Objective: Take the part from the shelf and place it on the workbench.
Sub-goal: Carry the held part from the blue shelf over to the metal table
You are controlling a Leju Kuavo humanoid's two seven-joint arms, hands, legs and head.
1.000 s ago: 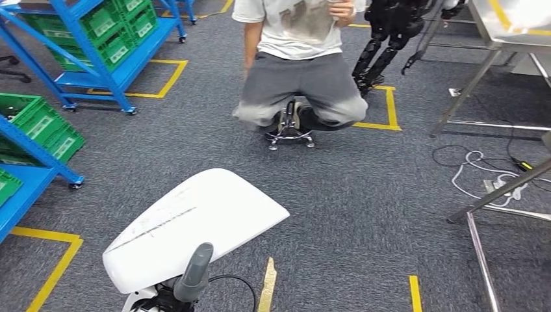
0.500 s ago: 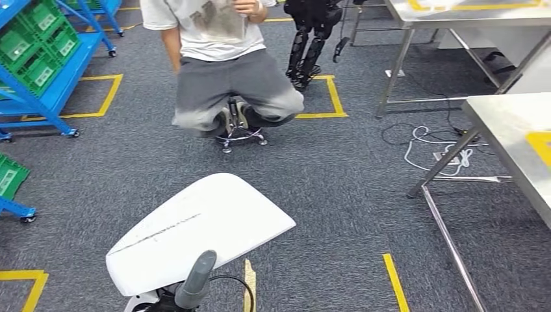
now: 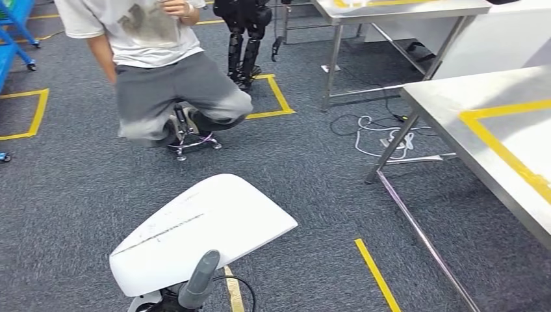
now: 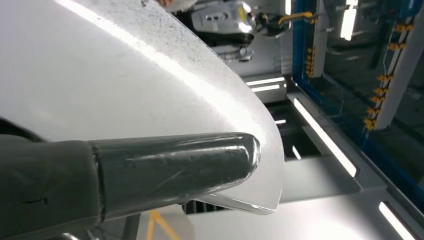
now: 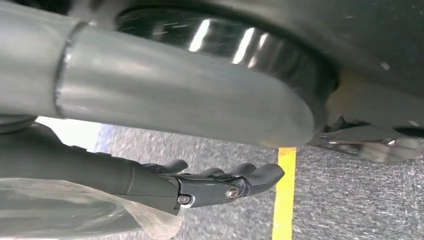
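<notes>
Swinging right since the earlier frames, the camera has slid the whole scene leftward: the blue shelves have mostly left the picture, the person on the stool now sits at upper left, and more steel table has come in at right. The white part keeps its place low in the head view relative to the robot.

Grey carpet floor (image 3: 312, 188) with yellow tape lines spreads across the room. The counter (image 3: 455, 97), a steel workbench with a yellow tape outline on top, comes in along the right side, well apart from the part. A second steel table (image 3: 396, 10) stands farther back. The person (image 3: 162, 71) in a white shirt and grey trousers sits on a small wheeled stool (image 3: 188, 136). Behind them stands another dark robot (image 3: 243, 32). White cables (image 3: 377, 136) lie on the floor under the counter.

The white part (image 3: 201, 231), a broad curved panel, is carried low in front of the robot, above the floor. The left robot hand (image 3: 198, 279) grips it, its thick grey thumb (image 4: 170, 165) pressed across the panel's upper face. The right robot hand (image 5: 220, 182) hangs over the carpet with dark fingers stretched out and nothing between them.
</notes>
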